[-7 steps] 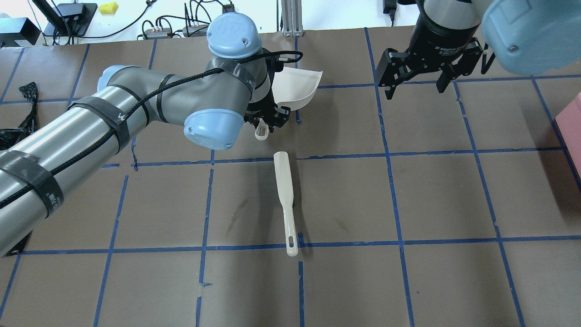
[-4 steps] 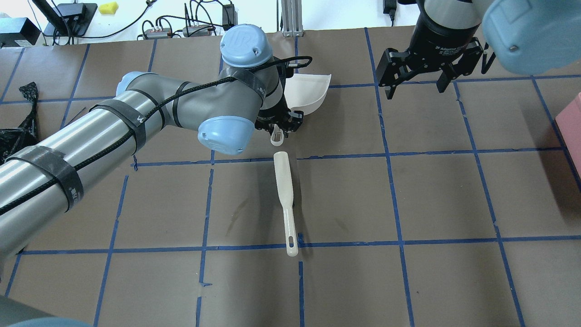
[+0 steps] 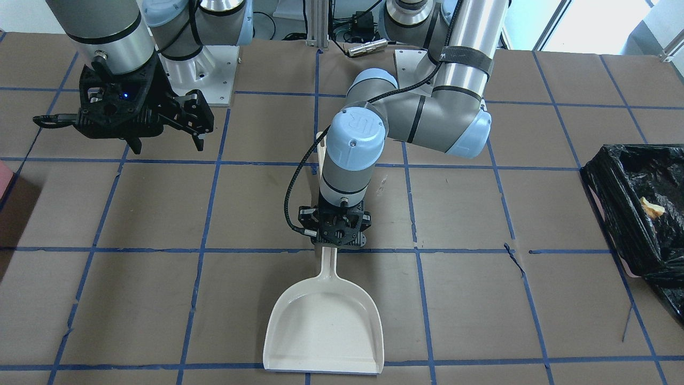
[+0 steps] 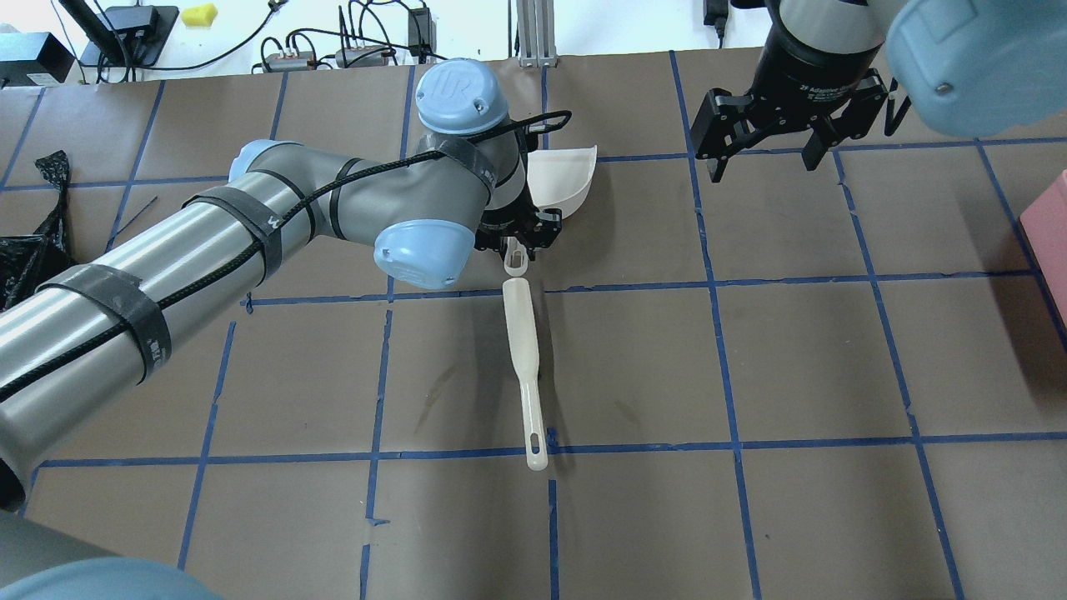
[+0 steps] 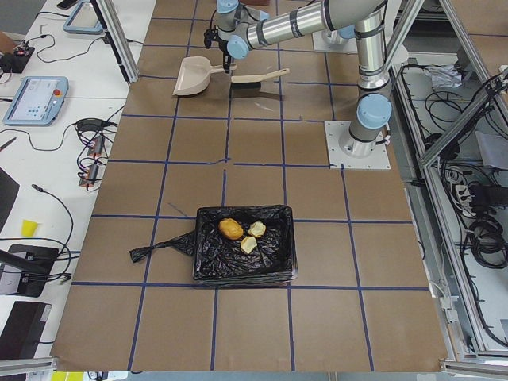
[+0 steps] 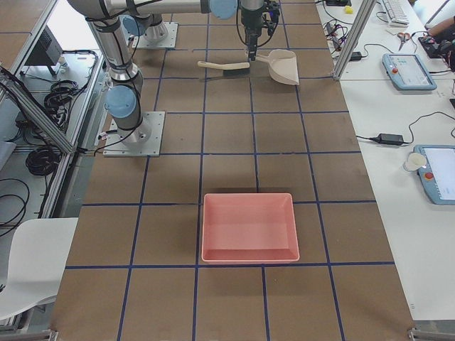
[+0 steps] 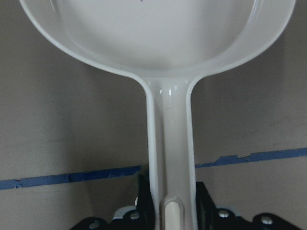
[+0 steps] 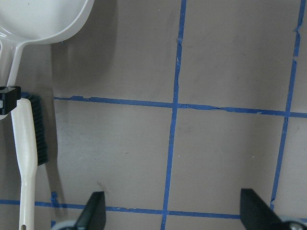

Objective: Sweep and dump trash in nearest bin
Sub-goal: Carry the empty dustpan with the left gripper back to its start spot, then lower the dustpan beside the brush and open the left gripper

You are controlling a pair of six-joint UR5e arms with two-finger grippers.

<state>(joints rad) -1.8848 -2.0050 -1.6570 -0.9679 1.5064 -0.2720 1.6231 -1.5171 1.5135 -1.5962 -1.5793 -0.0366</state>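
Note:
My left gripper (image 3: 336, 236) (image 4: 518, 240) is shut on the handle of the cream dustpan (image 3: 326, 326) (image 4: 565, 177) (image 7: 170, 139), whose empty pan points away from me. Just behind the handle end lies the cream brush (image 4: 523, 350) (image 8: 29, 158) on the table. The bin (image 3: 630, 214) (image 5: 242, 255), lined with a black bag, stands far out on my left. The trash lies inside it: a tan lump (image 5: 231, 228) and two pale chunks (image 5: 256, 229) (image 5: 248, 245). My right gripper (image 4: 763, 160) (image 3: 165, 136) (image 8: 175, 211) hangs open above the table with nothing in it.
A pink tray (image 6: 249, 227) (image 4: 1054, 225) sits far on my right. Brown paper with blue tape lines (image 4: 717, 283) covers the table. Cables and devices (image 4: 333, 50) lie beyond its far edge.
My left arm has carried the dustpan to the right and a little toward me, so its handle end now sits just beyond the brush tip. The right gripper has not moved.

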